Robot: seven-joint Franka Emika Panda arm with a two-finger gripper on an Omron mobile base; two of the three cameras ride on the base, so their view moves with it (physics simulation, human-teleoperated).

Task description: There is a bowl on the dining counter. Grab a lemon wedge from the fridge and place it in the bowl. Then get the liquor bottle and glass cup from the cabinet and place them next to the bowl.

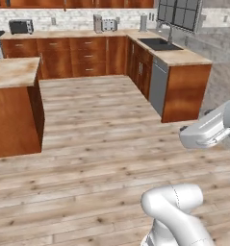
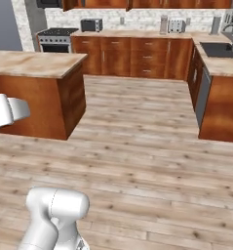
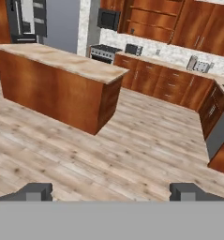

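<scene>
My gripper (image 3: 111,193) is open, its two dark fingertips (image 3: 36,192) wide apart with nothing between them, held above the wooden floor. The dining counter (image 3: 62,61) stands ahead on the left, with a beige marble top and reddish-brown sides; the stretch of its top that shows is bare. It also appears at the left of the left base view (image 1: 10,72) and of the right base view (image 2: 35,63). The dark grey fridge (image 3: 26,18) is cropped at the far top left. Reddish-brown wall cabinets (image 3: 179,23) hang along the back wall, shut except for an open one right of the microwave. Bowl, lemon wedge, liquor bottle and glass cup are out of view.
A stove (image 3: 104,51) with a microwave (image 3: 108,18) above it stands behind the counter. The wall counter carries a toaster oven (image 1: 21,26), a toaster (image 1: 109,24) and a sink (image 1: 159,44). A grey dishwasher (image 1: 158,86) faces the open plank floor (image 1: 102,144).
</scene>
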